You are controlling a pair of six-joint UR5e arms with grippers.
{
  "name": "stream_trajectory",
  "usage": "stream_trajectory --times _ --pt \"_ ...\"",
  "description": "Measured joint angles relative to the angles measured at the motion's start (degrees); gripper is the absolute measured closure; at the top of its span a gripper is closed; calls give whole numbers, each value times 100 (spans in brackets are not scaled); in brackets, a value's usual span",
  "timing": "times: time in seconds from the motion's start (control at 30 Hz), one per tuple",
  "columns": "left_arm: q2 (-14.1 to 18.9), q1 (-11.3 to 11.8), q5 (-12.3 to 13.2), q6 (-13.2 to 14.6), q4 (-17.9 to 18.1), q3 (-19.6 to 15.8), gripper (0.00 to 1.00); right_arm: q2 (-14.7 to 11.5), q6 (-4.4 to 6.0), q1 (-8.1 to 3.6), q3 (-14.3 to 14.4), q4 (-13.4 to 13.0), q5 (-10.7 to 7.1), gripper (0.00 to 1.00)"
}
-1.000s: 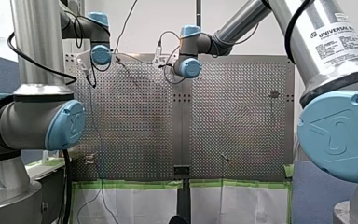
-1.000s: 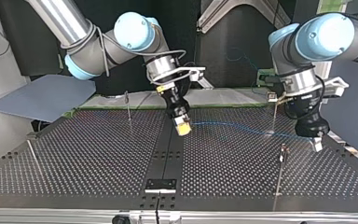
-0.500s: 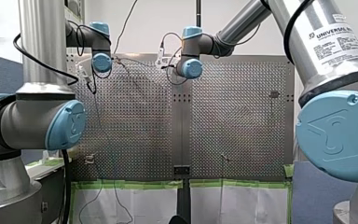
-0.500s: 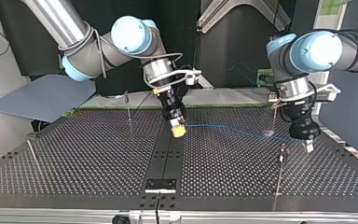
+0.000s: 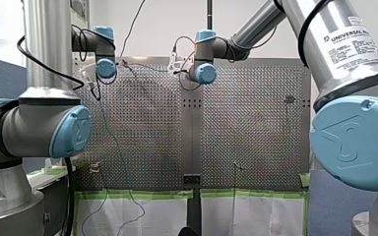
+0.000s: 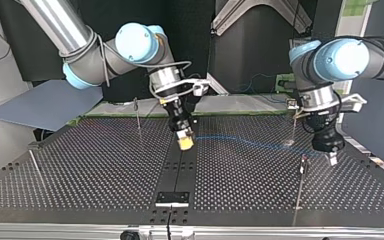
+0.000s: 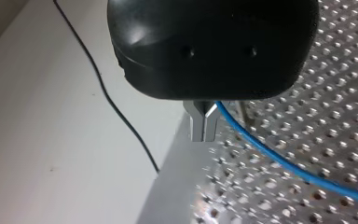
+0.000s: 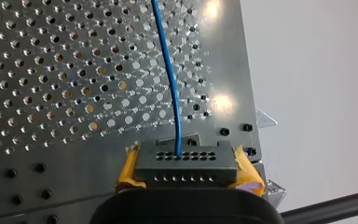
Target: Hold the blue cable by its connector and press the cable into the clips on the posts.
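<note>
**Blue cable [image 6: 250, 142] stretched across a perforated metal counter [image 6: 80, 170]**

Held at one end by its dark connector [image 8: 186, 161], clamped between the yellow pads [image 8: 127, 170] of my right tool [image 6: 185, 142], near the middle of the counter in the top view. Runs from there across the holes to my left tool [image 6: 332, 159], at that view's right. Closed on the cable there, metal fingers [image 7: 200, 123] pressed together, the blue line leaving beside them. Trails off the counter's near edge and hangs loose in the front view. Thin post [image 6: 300, 180] just beside the left tool, second post [image 6: 293, 127] behind it. Cannot tell whether any clip holds the cable.
</note>
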Motion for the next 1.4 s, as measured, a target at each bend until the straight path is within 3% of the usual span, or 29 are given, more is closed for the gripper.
stream_trajectory --times 0.83,1.4 --pt "-138 375 548 3 162 74 100 42 0 -280 -28 -13 0 100" --pt "-202 480 665 -102 -1 519 100 59 109 -410 -411 11 -72 100"
